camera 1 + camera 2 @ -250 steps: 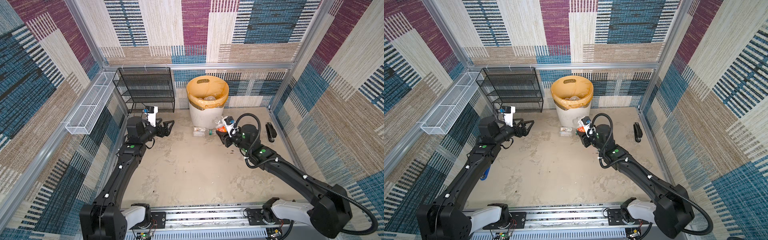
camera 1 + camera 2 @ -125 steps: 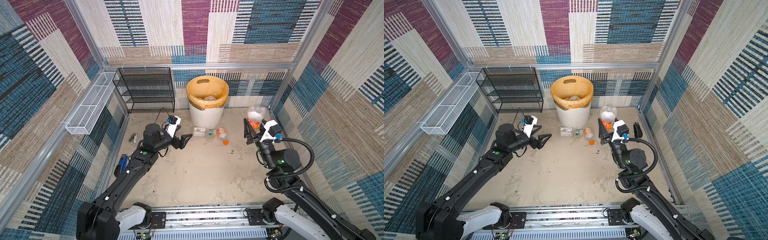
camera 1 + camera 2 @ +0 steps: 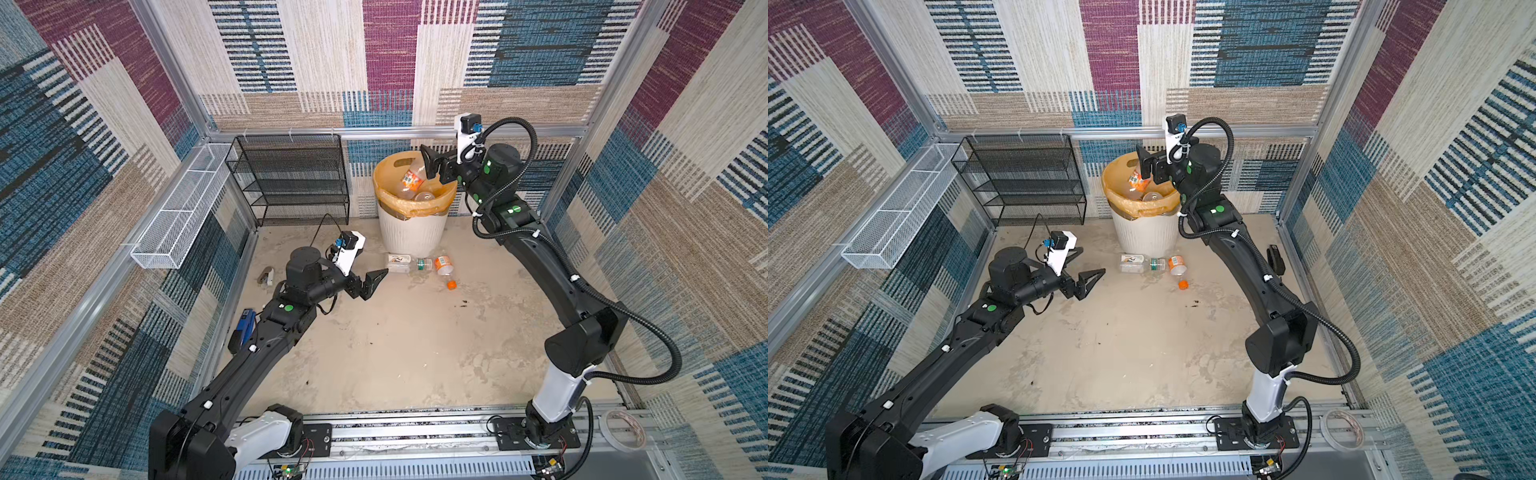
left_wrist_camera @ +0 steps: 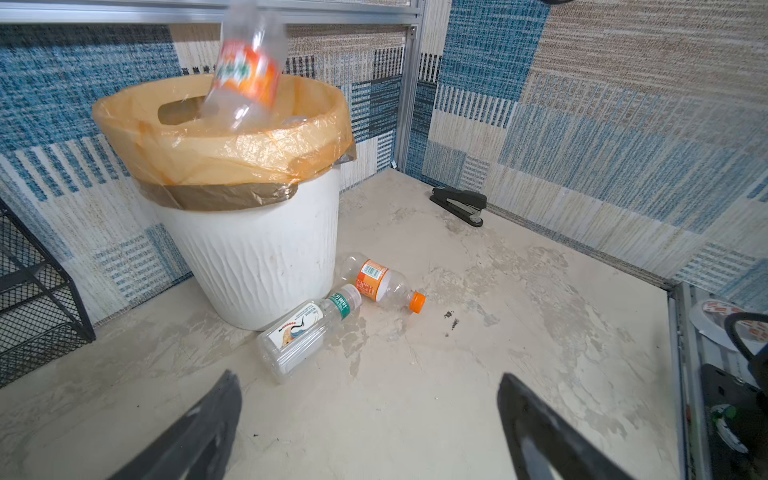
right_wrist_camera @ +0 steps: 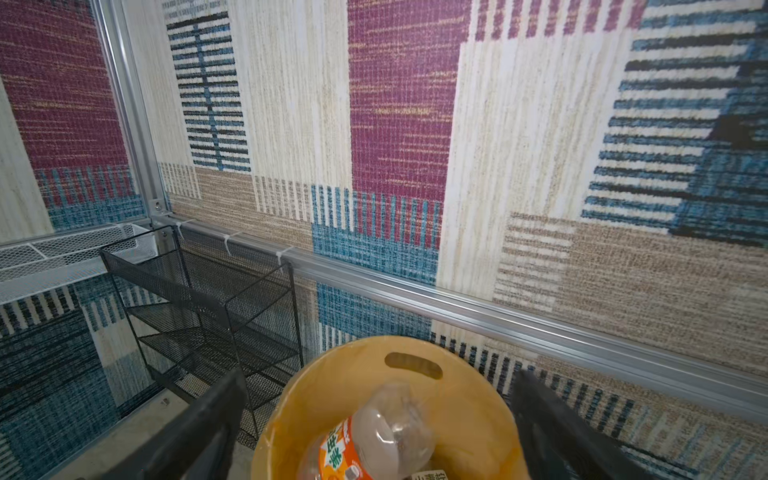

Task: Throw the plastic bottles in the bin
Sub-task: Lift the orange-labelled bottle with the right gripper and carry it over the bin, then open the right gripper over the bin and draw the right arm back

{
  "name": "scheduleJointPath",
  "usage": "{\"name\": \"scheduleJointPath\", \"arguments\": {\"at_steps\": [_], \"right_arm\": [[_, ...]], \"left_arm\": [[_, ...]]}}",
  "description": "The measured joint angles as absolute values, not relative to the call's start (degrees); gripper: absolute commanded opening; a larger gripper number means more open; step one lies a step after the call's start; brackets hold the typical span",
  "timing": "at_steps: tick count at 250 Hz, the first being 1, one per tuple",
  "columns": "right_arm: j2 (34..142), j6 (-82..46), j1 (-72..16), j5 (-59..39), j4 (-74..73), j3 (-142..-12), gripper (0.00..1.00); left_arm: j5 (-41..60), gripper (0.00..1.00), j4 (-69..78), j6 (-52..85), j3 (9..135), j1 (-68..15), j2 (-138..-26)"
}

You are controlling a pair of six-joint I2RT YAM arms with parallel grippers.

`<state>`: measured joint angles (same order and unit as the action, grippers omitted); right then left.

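Two are lying uncollected on the desk (image 4: 457, 374) just ahead of the wide-open, empty left jaws: a white-labelled bottle (image 4: 305, 332) and an orange-capped bottle (image 4: 380, 284), beside the bin (image 4: 257, 257). Below the right jaws, also spread and gripping nothing, a third bottle (image 3: 411, 180) is dropping into the bin. Bare desk is surrounding the pair; the bin wall is crowding one side.

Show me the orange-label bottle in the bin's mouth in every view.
Both top views: bottle tilted in the bin's mouth, back centre.
Left wrist: upper left, blurred, above the rim.
Right wrist: bottom centre, inside the rim.
Shared landmark: the bin, seen in all four.
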<state>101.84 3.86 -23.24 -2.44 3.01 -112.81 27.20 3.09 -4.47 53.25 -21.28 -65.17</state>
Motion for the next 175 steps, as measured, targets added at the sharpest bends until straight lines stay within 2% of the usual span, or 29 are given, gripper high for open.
{"name": "scheduleJointPath", "arguments": {"at_steps": [90,140,175], "right_arm": [[82.4,-0.7,-13.0,-1.0,3.1,-79.5,1.0],[81.7,-3.1,-10.7,-6.6,7.0,-62.8,0.95],[85.3,-3.8,-10.5,-10.9,7.3,-57.7,0.9]], "left_arm": [[27.4,0.94,1.4,-4.7,54.3,-21.4,-68.2],[27.6,0.93,1.1,-4.7,54.6,-21.5,-69.3],[27.9,0.92,1.0,-4.6,54.7,-21.6,-70.1]]}}
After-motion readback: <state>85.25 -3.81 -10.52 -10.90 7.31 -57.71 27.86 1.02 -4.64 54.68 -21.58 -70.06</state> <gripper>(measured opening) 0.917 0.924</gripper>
